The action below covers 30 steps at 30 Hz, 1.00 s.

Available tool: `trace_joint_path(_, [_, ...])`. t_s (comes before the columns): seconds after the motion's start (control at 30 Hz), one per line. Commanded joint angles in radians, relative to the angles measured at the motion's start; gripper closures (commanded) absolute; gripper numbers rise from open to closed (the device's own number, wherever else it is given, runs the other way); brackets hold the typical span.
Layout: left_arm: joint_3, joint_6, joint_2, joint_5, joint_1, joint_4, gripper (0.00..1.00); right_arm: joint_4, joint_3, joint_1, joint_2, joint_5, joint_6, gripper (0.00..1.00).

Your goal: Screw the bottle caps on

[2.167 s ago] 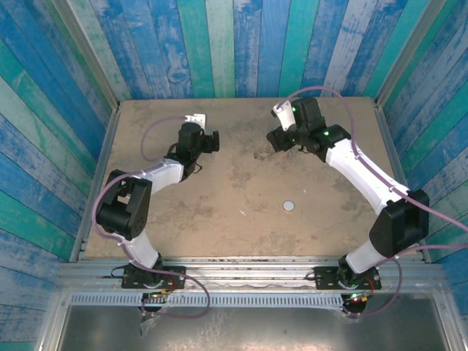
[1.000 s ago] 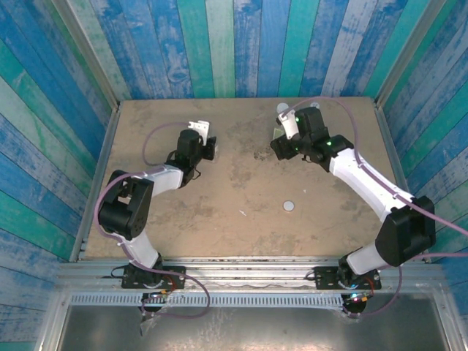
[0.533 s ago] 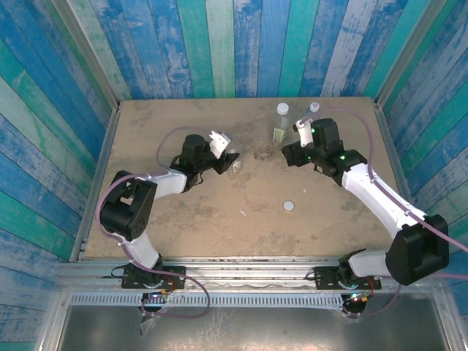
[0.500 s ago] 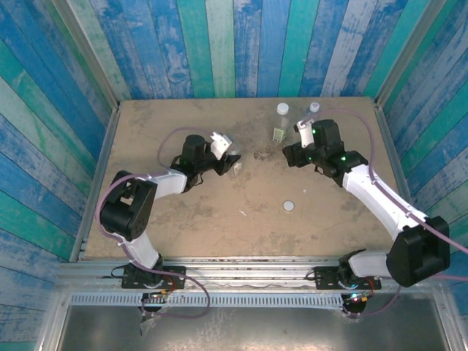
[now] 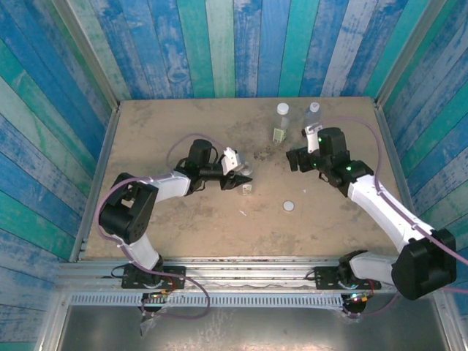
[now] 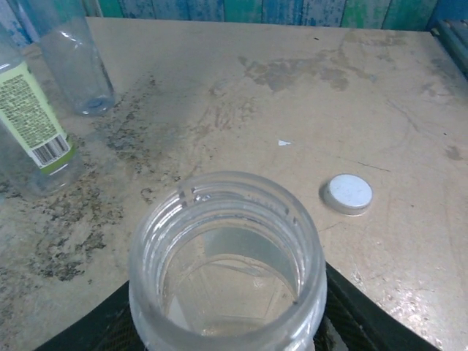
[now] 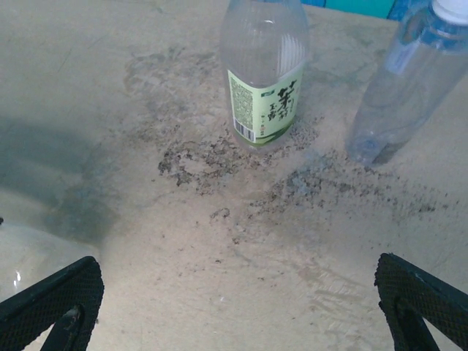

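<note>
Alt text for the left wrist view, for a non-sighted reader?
An uncapped clear bottle sits close up between the left gripper's dark fingers, its open mouth facing the camera. A white cap lies on the table to its right; a green-labelled bottle and a plain bottle stand at left.

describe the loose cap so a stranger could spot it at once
On the brown table, find the green-label bottle standing near the far edge, then come straight back toward the near edge. The white bottle cap lies alone on bare tabletop: flat, round and opaque, unlike that tall clear bottle.
</note>
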State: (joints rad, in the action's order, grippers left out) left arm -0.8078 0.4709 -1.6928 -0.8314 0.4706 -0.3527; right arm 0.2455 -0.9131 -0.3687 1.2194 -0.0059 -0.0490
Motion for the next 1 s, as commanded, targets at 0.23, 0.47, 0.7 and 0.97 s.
trace_joint_path(0.23, [0.103, -0.089, 0.051, -0.004, 0.005, -0.177, 0.09, -0.073, 0.093, 0.006, -0.043, -0.125, -0.015, 0.0])
trace_joint_path(0.47, [0.269, -0.274, 0.011, 0.046, 0.003, -0.62, 0.06, -0.086, 0.177, -0.13, -0.079, 0.059, -0.038, 0.0])
trace_joint_path(0.7, [0.348, -0.355, -0.048, 0.091, -0.008, -0.847, 0.06, -0.092, 0.3, -0.205, -0.124, 0.106, -0.159, 0.0])
trace_joint_path(0.97, [0.348, -0.337, -0.083, 0.13, -0.009, -0.846, 0.06, -0.14, 0.444, -0.265, -0.127, 0.069, -0.295, 0.03])
